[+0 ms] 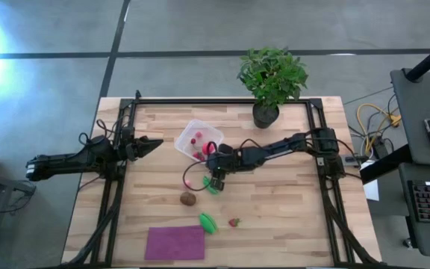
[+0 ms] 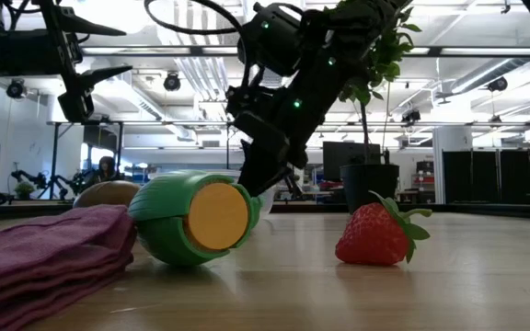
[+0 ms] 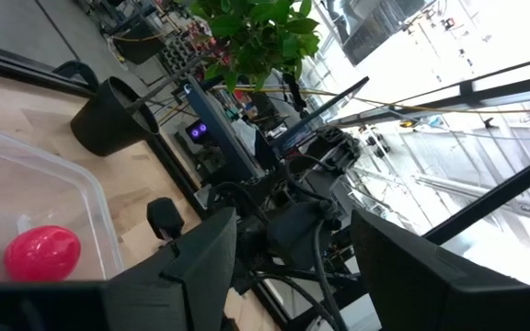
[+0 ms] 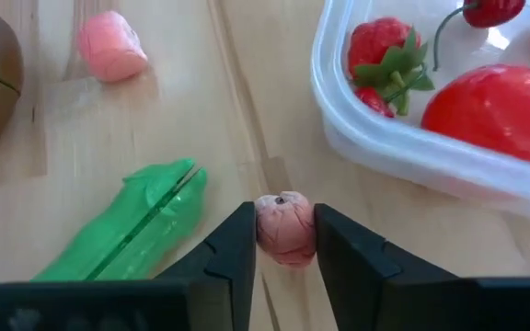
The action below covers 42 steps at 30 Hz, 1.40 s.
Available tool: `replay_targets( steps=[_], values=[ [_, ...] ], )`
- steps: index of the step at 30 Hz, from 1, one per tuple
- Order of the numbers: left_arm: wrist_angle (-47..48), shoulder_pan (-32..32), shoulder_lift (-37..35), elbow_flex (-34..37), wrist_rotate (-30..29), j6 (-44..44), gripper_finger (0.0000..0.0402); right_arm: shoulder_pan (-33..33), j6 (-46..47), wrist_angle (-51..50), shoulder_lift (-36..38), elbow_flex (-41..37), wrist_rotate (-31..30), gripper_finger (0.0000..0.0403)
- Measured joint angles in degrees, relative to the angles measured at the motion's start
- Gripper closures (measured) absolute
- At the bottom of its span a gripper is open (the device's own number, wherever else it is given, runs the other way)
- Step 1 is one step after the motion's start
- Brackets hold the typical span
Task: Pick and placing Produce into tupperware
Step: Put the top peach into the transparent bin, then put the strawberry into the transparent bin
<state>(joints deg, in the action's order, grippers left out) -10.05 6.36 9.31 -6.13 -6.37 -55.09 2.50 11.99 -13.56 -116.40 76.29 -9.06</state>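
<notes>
At the left of the high view, the left end effector [image 1: 155,143] is waiting above the table [image 1: 290,217] with fingers spread. At centre, the right end effector [image 4: 283,241] is clenching a small pink piece [image 4: 284,227], just beside the tupperware [image 4: 403,156]. Next, probably, lifting it over the rim and releasing.

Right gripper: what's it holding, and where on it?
The right gripper pinches a small pink piece across its sides, just above the table. The left gripper holds nothing.
</notes>
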Motion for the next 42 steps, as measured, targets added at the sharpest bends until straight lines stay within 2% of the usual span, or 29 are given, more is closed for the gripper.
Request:
replay_targets(
  steps=[6, 9, 12, 17, 23, 27, 30, 33, 36, 42],
  values=[
    [-0.01, 0.01, 0.01, 0.00, -0.03, 0.00, 0.0201, 0.11, -2.27, -2.76, 4.44, 6.06, -0.11, 0.0303],
    [-0.02, 0.00, -0.01, 0.00, -0.02, 0.00, 0.0201, -0.31, -6.00, -4.08, 5.87, 8.81, -3.17, 0.0303],
    [0.08, 0.01, -0.05, 0.00, -0.02, 0.00, 0.0201, -2.87, -6.66, -5.09, 4.88, 9.71, -0.55, 0.0297],
    [-0.06, 0.01, 0.01, -0.02, 0.00, 0.00, 0.0201, -7.51, -2.11, -5.48, -0.51, 11.33, 4.03, 0.0265],
    [-0.05, 0.00, -0.08, -0.02, -0.02, 0.00, 0.0201, -8.14, -1.86, -8.85, -5.11, 16.54, 6.56, 0.0215],
    [-0.01, 0.01, -0.08, -0.02, 0.00, 0.00, 0.0201, -7.12, -3.03, -14.75, -4.62, 19.33, 6.32, 0.0194],
    [-0.01, 0.01, -0.07, -0.02, -0.01, 0.00, 0.0201, -5.00, -6.24, -21.85, -1.43, 19.56, 4.26, 0.0192],
    [-0.03, 0.01, -0.05, -0.02, -0.01, 0.00, 0.0201, -2.01, -10.30, -28.16, 3.49, 16.03, 1.50, 0.0194],
    [-0.01, 0.01, -0.05, -0.02, 0.00, 0.00, 0.0201, 1.19, -11.26, -28.75, 9.82, 8.72, 1.69, 0.0197],
    [-0.01, -0.01, -0.05, -0.02, 0.00, 0.00, 0.0201, 10.79, -6.97, -17.94, 22.59, -6.73, 1.51, 0.0198]
  ],
)
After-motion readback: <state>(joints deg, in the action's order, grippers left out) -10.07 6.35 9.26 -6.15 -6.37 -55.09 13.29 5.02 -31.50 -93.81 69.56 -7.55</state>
